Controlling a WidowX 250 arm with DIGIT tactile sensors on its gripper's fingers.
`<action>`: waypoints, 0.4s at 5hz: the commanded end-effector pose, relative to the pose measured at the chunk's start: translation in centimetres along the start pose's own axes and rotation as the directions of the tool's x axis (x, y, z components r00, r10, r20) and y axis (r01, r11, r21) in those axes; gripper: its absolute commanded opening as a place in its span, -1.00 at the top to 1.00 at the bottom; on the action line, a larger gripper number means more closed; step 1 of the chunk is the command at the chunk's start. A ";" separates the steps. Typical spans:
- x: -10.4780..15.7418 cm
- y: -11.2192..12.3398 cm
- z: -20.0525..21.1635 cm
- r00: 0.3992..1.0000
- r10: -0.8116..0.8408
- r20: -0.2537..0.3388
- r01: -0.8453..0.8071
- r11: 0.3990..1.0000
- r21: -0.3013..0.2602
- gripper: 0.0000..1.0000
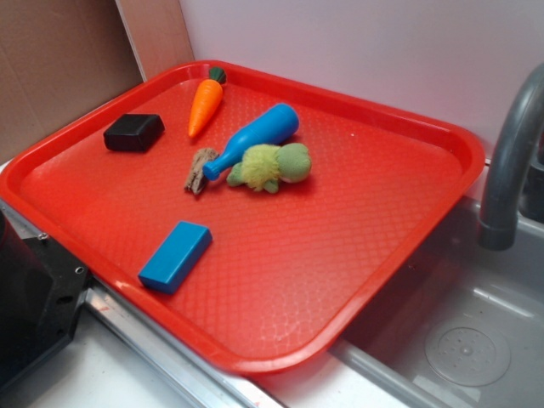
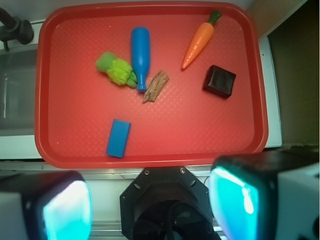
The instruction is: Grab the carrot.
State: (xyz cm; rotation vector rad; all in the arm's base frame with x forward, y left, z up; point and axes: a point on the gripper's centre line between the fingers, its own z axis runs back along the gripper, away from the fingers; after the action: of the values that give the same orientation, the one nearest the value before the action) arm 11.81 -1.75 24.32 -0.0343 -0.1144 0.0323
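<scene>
The carrot [image 1: 205, 105] [image 2: 199, 41] is a small orange cone with a dark green stub, lying flat near the far left corner of the red tray [image 1: 399, 255] [image 2: 150, 155]. My gripper [image 2: 150, 207] hangs high above the tray's near edge, far from the carrot. Its two fingers [image 2: 65, 207] stand wide apart with nothing between them. In the exterior view the gripper is out of view; only the arm's black base [image 1: 34, 297] shows at the lower left.
On the tray also lie a blue bottle [image 1: 255, 136] [image 2: 141, 55], a green plush toy [image 1: 272, 166] [image 2: 116, 70], a small wood piece [image 1: 201, 170] [image 2: 155, 86], a black block [image 1: 133, 132] [image 2: 219, 81] beside the carrot, and a blue block [image 1: 174, 255] [image 2: 118, 138]. A sink with a grey faucet [image 1: 510, 161] is at the right.
</scene>
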 end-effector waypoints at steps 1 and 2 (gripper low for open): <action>0.0 0.0 0.0 1.000 0.000 0.000 0.000 1.000 0.000 -1.00; 2.3 2.7 -5.2 0.974 0.222 -0.048 -0.220 0.975 0.040 -1.00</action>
State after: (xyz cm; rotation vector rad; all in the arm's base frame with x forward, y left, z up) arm 14.39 0.58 18.92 -0.0123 -0.0392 0.2560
